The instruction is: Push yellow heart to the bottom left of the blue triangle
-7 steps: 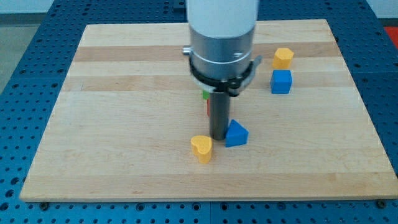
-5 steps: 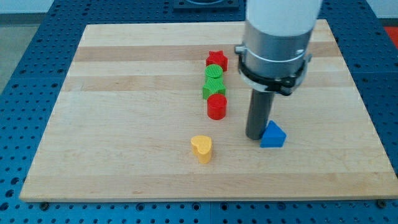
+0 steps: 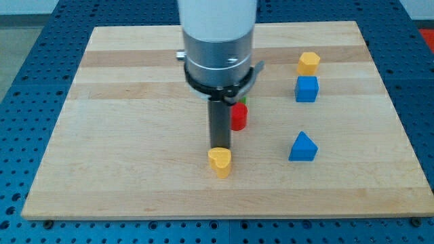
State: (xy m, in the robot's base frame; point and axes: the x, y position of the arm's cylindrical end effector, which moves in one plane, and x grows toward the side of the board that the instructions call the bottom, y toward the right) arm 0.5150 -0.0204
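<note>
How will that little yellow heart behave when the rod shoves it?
The yellow heart looks rigid and small, probably light. It sits flat on the smooth wooden board, so it should slide, not roll. My tip touches its upper edge; an off-centre push may spin it.

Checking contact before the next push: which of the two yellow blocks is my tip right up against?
The yellow heart near the view's bottom; my tip sits at its top edge. The other yellow block lies far off, upper right, above the blue cube.

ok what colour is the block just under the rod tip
Yellow: the heart block sits right below my tip, seen clearly in the camera view.
</note>
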